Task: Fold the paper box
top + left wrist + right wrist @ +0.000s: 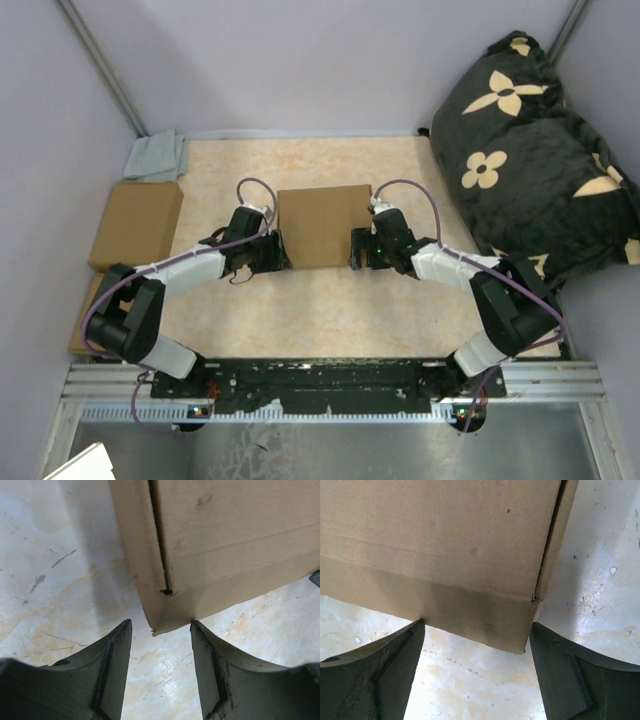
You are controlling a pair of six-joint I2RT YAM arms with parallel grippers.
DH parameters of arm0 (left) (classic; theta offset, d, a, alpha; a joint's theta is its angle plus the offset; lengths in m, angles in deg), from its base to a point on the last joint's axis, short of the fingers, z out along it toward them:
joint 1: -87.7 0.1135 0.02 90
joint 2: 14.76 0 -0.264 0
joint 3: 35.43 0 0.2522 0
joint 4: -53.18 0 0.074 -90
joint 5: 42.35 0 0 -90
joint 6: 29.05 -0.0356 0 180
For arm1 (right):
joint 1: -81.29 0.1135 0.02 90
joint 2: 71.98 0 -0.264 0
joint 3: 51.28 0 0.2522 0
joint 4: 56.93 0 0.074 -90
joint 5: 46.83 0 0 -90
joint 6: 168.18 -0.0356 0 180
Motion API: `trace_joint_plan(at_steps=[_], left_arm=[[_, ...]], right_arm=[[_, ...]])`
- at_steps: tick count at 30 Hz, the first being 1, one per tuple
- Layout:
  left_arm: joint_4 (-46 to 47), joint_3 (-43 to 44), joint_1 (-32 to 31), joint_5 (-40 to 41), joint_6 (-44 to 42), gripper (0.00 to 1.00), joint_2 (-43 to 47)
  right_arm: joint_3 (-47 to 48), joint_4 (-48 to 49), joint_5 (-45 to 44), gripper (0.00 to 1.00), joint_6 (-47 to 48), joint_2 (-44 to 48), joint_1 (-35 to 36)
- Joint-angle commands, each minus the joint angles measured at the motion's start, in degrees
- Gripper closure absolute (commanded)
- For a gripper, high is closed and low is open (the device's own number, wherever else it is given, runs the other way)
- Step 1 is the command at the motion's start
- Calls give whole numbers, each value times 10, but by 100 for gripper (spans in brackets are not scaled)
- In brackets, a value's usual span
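Left wrist: paper box [225, 540] before gripper [161, 630]

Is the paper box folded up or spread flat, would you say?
Folded up: the paper box shows a closed top and upright side walls.

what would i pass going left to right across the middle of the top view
stacked boxes → left hand → box → right hand → pillow

Three paper boxes [322, 226], two tools [277, 252] [357, 248], one cushion [530, 150], one cloth [158, 157]
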Motion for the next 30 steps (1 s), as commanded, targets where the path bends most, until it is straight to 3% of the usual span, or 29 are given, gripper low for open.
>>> trace_joint_plan(at_steps=[1,6,11,13,15,17,20,21,30], left_arm=[[19,-8,-5,31,-5,44,-7],[9,-5,-4,32,-3,44,10],[-6,-21,-4,24,3,48,94],[-12,-32,-4,14,1,56,131],[-18,-39,-4,4,-1,76,158],[-32,-41,-5,-7,2,98,172],[-18,-54,-10,-41,6,100,180],[-11,-59,-15,-45,5,100,180],[6,-71,-61,6,-6,100,128]], right_arm=[[-4,21,-36,16,5,6,6],[-2,-12,-26,16,10,40,6],[-9,-55,-24,16,7,136,7],[-2,-70,-31,17,9,171,7],[20,-83,-37,20,14,194,6],[52,-87,-49,40,22,192,6],[129,-88,-68,91,38,137,6],[165,-92,-72,100,45,107,6],[557,-155,-46,100,96,-235,1]])
